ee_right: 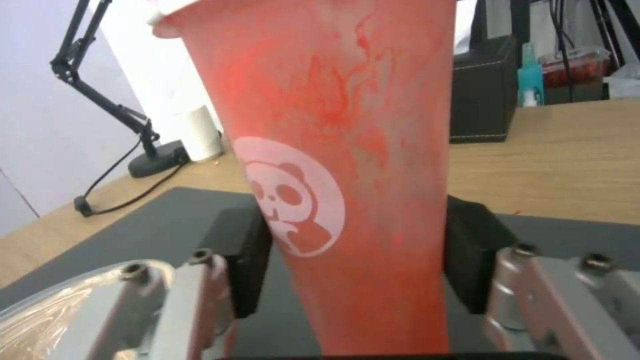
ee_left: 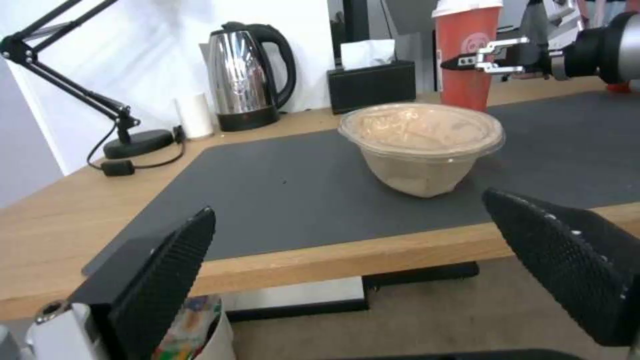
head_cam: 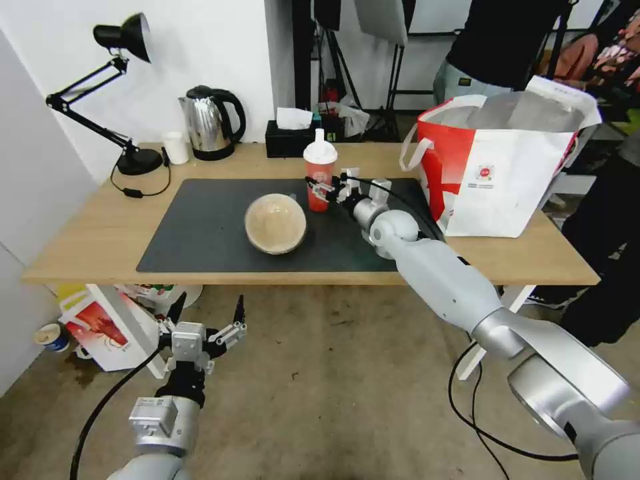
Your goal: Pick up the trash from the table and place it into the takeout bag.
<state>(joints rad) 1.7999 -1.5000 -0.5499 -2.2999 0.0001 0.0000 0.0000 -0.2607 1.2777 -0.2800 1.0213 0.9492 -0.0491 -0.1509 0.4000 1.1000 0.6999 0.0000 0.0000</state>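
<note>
A white wall (head_cam: 200,47) rises behind the black desk lamp (head_cam: 120,93), whose round base sits just beside a small white cup (head_cam: 176,147) and near a steel kettle (head_cam: 212,122). Farther along from the lamp stands a black tissue box (head_cam: 290,137), and beyond it dark stands and tripod legs (head_cam: 393,73) crowd the room. Below the lamp spreads a worn brownish concrete floor (head_cam: 333,373), with a red-and-white printed carton (head_cam: 107,327) lying on it.

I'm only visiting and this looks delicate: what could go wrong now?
The right pincer squeezes the tall red cup low down, so it might tip when lifted. The domed bowl sits close beside it and could get bumped. The takeout bag has a soft rim that the cup could catch on.
</note>
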